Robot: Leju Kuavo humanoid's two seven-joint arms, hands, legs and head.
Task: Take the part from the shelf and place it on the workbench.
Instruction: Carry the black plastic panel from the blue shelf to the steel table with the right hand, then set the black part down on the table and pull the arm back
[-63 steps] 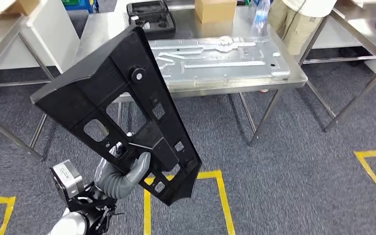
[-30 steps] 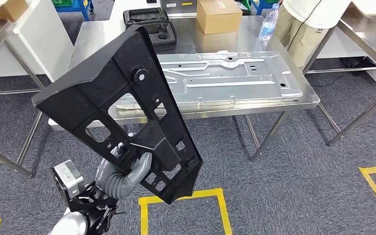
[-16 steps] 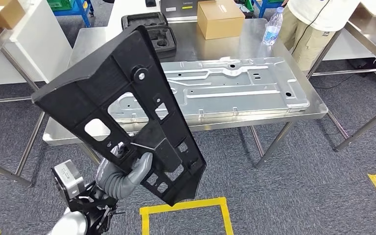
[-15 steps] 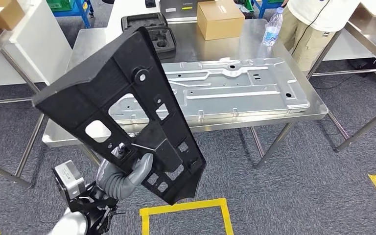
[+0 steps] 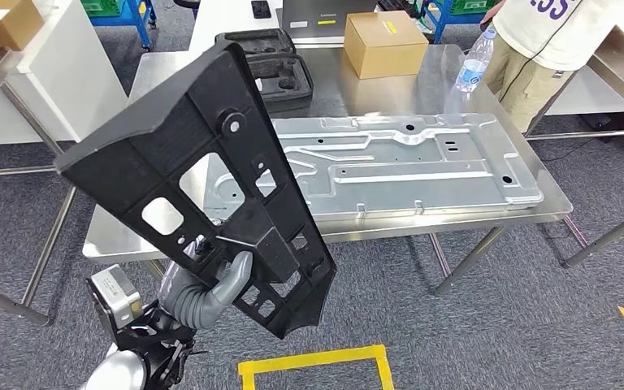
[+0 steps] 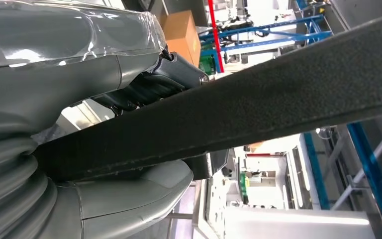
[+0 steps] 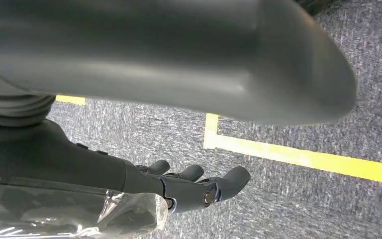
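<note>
My left hand (image 5: 203, 292) grips the lower edge of a large black plastic part (image 5: 203, 179), a flat ribbed panel with several cut-outs, held upright and tilted in front of me. In the left wrist view the thumb (image 6: 129, 199) and dark fingers (image 6: 169, 74) clamp the part's edge (image 6: 258, 104). Ahead stands the steel workbench (image 5: 130, 236), with a large silver stamped metal panel (image 5: 406, 166) lying on it. My right hand (image 7: 189, 186) hangs over the carpet with its fingers apart and nothing in it.
At the bench's far end lie a black foam case (image 5: 280, 69), a cardboard box (image 5: 386, 42) and a water bottle (image 5: 471, 65). A person (image 5: 552, 41) stands at the far right corner. Other steel tables flank the bench. Yellow floor tape (image 5: 317, 361) lies just before me.
The camera has moved closer to the workbench, which now sits lower and larger in the head view. The black part stays in my left hand in the same pose.
</note>
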